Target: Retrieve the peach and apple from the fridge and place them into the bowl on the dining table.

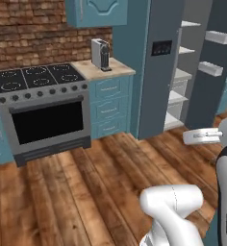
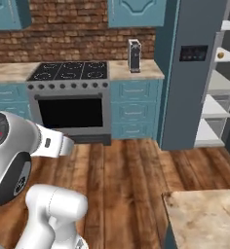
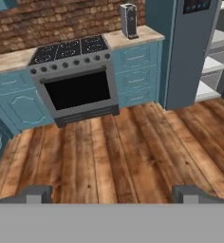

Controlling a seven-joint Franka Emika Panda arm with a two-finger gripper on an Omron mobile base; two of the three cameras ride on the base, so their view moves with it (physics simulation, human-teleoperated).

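Note:
The dark slate-grey fridge [image 1: 156, 86] [image 2: 187, 97] [image 3: 187, 57] stands right of the counter, one door swung open onto white inner shelves [image 1: 178, 98] [image 2: 214, 109]. On an upper shelf lies a small round yellowish thing [image 2: 220, 56], too small to name. The peach, the apple and the bowl are out of view. A corner of the marbled dining table [image 2: 204, 219] shows at the lower right. In the hand view my gripper [image 3: 113, 194] is open, with only wooden floor between its fingertips [image 3: 38, 193], well back from the fridge.
A grey stove with a black oven window [image 1: 43, 110] [image 2: 70, 97] [image 3: 78, 80] stands left of the fridge. A coffee machine [image 1: 101, 54] [image 2: 134, 55] sits on the short counter with teal drawers [image 1: 108, 103]. The open fridge door [image 1: 214, 72] carries white racks. Wooden floor [image 3: 118, 147] lies ahead.

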